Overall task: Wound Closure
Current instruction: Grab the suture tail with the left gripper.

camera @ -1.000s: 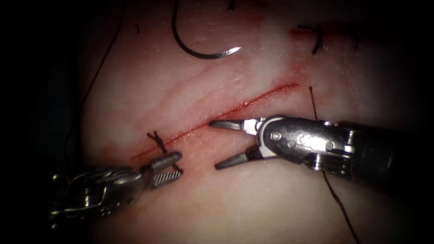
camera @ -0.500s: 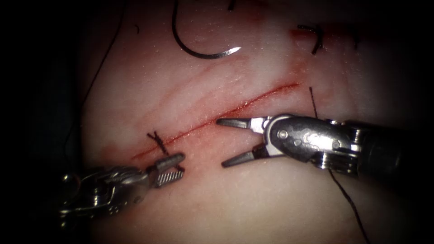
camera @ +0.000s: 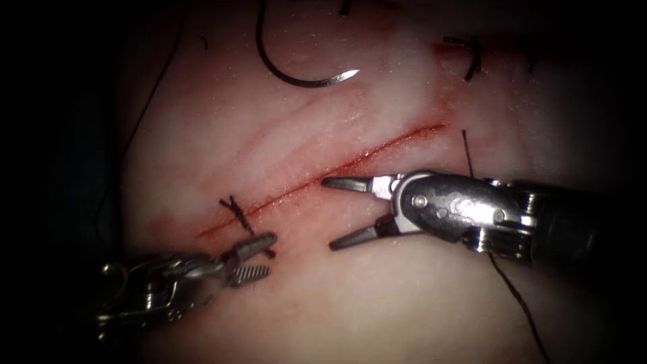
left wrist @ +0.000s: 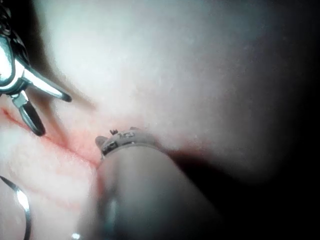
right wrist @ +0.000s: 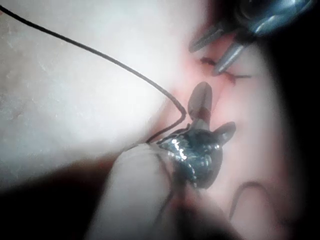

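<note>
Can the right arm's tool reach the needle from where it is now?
Probably yes. The needle lies free on the tissue, beyond the cut, held by neither tool. The right tool is open and empty, and nothing lies between them.

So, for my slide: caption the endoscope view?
Both pincers, left and right, open and empty beside the cut; needle lying free on tissue.

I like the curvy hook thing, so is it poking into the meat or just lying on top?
Lying on top. The part of the needle in view lies on the tissue, its shiny tip bare, and neither tool holds it.
</note>
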